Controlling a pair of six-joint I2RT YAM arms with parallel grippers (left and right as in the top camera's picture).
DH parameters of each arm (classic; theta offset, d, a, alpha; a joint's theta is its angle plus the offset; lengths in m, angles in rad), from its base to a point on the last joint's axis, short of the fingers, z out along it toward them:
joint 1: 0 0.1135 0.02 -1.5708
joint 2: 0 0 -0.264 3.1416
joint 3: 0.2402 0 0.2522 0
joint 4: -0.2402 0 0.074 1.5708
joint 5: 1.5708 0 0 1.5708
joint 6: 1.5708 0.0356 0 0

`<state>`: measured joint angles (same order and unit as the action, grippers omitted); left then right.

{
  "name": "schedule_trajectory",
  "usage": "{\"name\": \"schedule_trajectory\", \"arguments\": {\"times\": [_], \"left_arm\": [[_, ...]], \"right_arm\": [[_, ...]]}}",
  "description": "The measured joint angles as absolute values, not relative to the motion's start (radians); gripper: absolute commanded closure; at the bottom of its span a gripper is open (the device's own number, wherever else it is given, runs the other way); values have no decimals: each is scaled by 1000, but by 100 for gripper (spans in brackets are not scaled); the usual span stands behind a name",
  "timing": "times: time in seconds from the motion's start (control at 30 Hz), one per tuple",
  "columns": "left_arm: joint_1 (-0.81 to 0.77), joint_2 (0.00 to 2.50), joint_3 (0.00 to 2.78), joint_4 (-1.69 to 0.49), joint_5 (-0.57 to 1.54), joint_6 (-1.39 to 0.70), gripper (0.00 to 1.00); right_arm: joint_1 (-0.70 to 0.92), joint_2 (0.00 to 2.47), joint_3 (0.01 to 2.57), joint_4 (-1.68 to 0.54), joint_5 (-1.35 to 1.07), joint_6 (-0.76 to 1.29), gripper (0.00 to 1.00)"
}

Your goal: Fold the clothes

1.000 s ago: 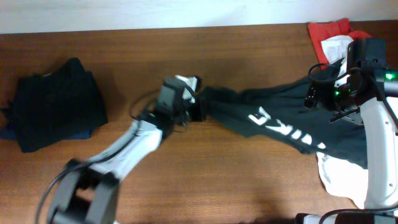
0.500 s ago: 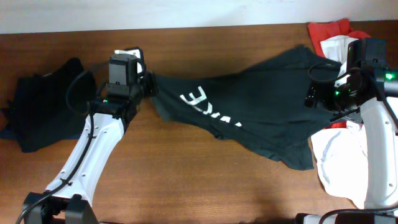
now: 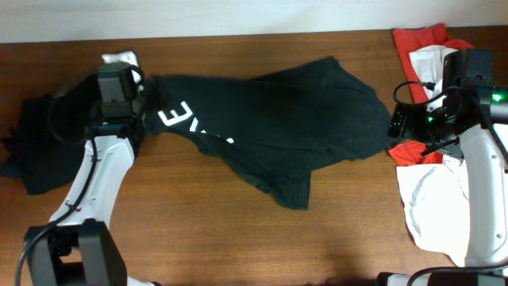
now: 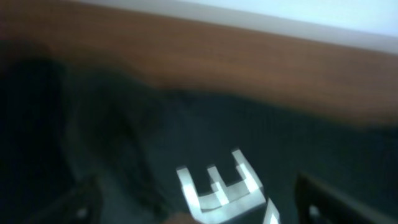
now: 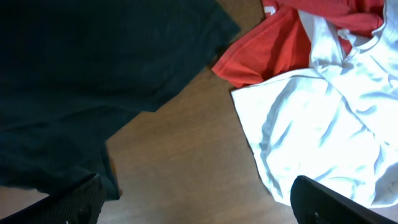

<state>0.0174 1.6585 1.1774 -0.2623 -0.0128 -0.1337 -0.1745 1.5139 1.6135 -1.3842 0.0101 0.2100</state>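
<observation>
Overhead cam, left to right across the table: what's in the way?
dark garment pile → left gripper → black T-shirt → white garment. The red garment and the right arm overlap that last stretch, so they are left out.

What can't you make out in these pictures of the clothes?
Lettering on the black T-shirt: overhead, only an E reads; folds hide the rest.
Dark pile: overhead, too dark to count garments; left arm covers part.
White garment: right wrist, cut off by the frame edge.
Left gripper: left wrist, blur hides whether it grips.
</observation>
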Motion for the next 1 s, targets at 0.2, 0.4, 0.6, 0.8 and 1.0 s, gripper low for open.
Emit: {"name": "schedule_trajectory", "arguments": {"times": [0.2, 0.4, 0.6, 0.8, 1.0], "left_arm": [[-34, 1668, 1174, -698, 270, -130, 1], [-114, 1668, 1145, -778, 293, -152, 1], [-123, 1669, 1067, -648, 184, -215, 11], [-123, 1695, 1049, -556, 163, -258, 16], [-123, 1791, 1045, -488, 165, -289, 22]], "right_arm": [[-175, 1514, 1613, -1385, 10, 210, 1], [-175, 1514, 1614, -1385, 10, 210, 1], [-175, 1514, 1614, -1388, 10, 210, 1], [-175, 1514, 1613, -1388, 10, 210, 1], [-175, 1514, 1614, -1388, 10, 210, 1]]}}
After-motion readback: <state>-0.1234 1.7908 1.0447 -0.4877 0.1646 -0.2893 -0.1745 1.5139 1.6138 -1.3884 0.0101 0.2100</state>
